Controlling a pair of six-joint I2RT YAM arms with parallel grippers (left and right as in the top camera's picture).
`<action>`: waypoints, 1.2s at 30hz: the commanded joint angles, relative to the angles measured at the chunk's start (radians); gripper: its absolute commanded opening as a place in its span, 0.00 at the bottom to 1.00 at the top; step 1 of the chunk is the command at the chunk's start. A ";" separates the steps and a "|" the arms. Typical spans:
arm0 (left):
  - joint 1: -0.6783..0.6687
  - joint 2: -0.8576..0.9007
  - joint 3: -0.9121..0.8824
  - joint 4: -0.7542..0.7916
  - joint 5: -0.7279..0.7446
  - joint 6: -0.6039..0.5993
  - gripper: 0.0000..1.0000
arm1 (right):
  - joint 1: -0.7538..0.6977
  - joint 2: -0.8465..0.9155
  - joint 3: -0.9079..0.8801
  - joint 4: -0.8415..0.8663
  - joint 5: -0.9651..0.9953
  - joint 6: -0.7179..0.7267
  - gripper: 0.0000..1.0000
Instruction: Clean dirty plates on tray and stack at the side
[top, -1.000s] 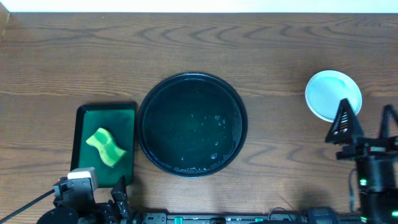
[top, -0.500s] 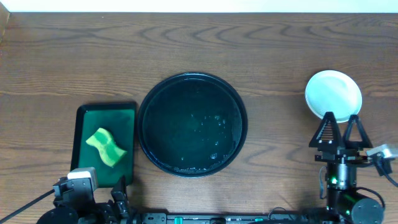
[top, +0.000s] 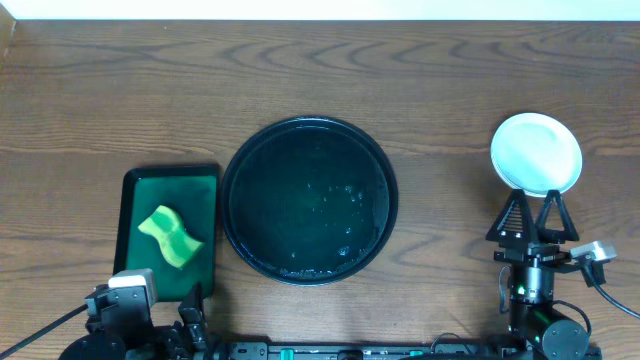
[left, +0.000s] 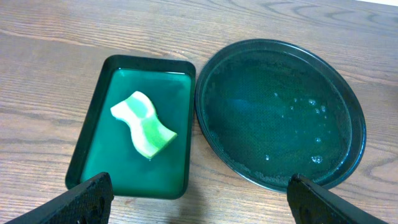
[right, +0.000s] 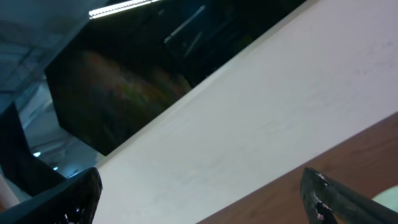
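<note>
The right claw (top: 533, 215) stood spread wide with nothing between its 2 fingers (top: 514, 216), high above the right side of the counter (top: 440, 80). Its tips pointed toward the far side, and 1 tip lay over the near rim of the plates (top: 536, 150) as seen from above; whether it touched them could not be told. The plates sat at the counter's right side, well apart from the tray (top: 308, 128), showing as 1 pale round disc with a plain top. How many lay in that pile could not be told. The right wrist camera gave mostly a pale wall and a dark panel.

The left claw (left: 200, 200) also gaped wide and held nothing. It hung above the counter's near edge, with 1 finger before the green tray (left: 93, 124) and the other before the black one. A wavy yellow-green sponge (left: 143, 124) lay inside the green tray. Just beside it, nearly rim to rim, the round black tray occupied the counter's middle, its floor wet with scattered droplets.
</note>
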 joint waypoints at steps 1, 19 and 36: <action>-0.003 -0.003 0.002 -0.002 0.004 -0.009 0.89 | -0.009 -0.007 -0.002 0.004 0.034 0.008 0.99; -0.003 -0.003 0.002 -0.003 0.004 -0.009 0.90 | -0.008 -0.007 -0.002 -0.443 0.037 0.002 0.99; -0.003 -0.003 0.002 -0.002 0.004 -0.009 0.90 | -0.007 -0.007 -0.002 -0.453 -0.085 -0.419 0.99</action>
